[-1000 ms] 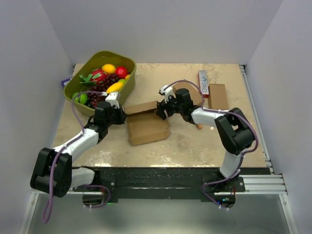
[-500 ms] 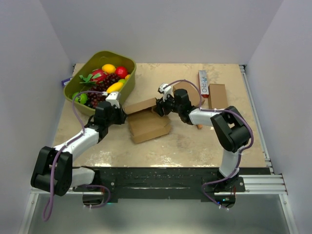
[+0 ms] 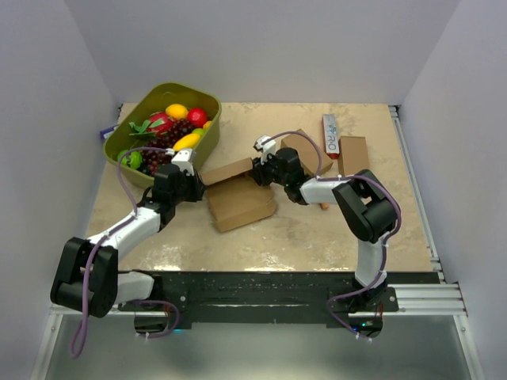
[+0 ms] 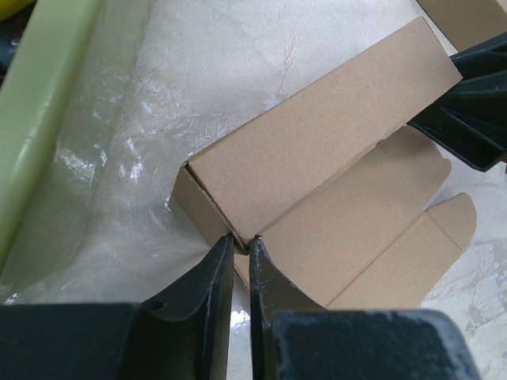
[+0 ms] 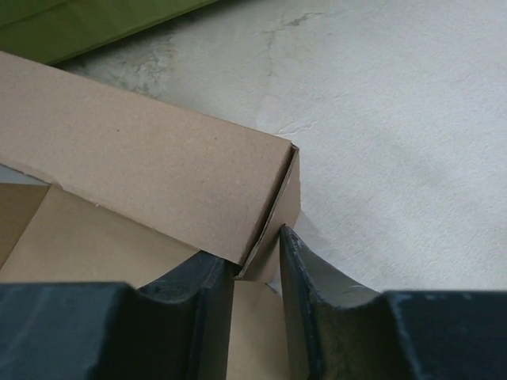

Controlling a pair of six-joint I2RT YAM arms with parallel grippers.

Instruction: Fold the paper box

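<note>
The paper box (image 5: 150, 166) runs off the right wrist view's left edge, its lower corner hidden behind the fingers (image 5: 313, 317)

Left arm (image 3: 131, 228): reaches from its base forward and to the right, low over the table, to the left end of the paper box (image 3: 242, 202).
Left gripper (image 4: 241, 242): fingers almost together, their tips pinching the box's left corner wall.
Right arm (image 3: 360, 207): elbow raised to the right of the box, forearm stretched leftward to its far right corner.
Right gripper (image 5: 257, 247): fingers a gap apart, astride the box's right end flap, with one finger against it.
</note>
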